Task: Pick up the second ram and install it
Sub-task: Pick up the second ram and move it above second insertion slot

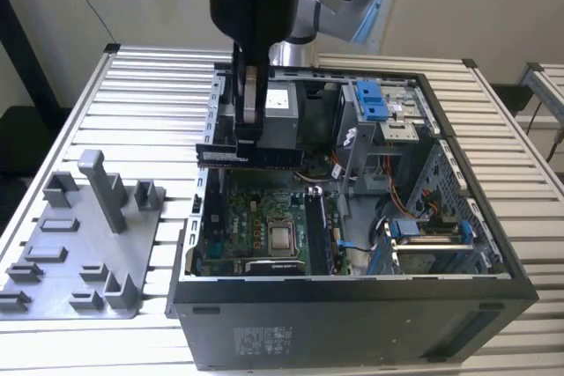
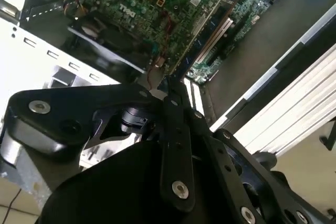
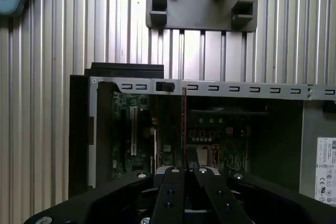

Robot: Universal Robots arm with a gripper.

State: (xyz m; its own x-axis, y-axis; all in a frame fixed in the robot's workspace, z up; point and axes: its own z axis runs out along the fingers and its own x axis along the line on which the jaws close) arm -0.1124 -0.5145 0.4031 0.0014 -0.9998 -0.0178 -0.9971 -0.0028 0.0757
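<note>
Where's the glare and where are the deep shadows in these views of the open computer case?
Exterior view: even light on the slatted table, the gripper dark around the second ram. Second wrist view: the case's metal wall blown out white. First wrist view: table slats gleam, the case interior shadowed.

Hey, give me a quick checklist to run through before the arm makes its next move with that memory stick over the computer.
1. Grip: gripper shut on the second ram: ok.
2. Stick attitude: its long edge looks level in the exterior view: ok.
3. Clear of the grey tray: the stick hangs over the open case, apart from the tray: ok.
4. Seated in a slot: it is held above the motherboard, not pressed in: not ok.
5. Lined up with a free slot: cannot tell.
</note>
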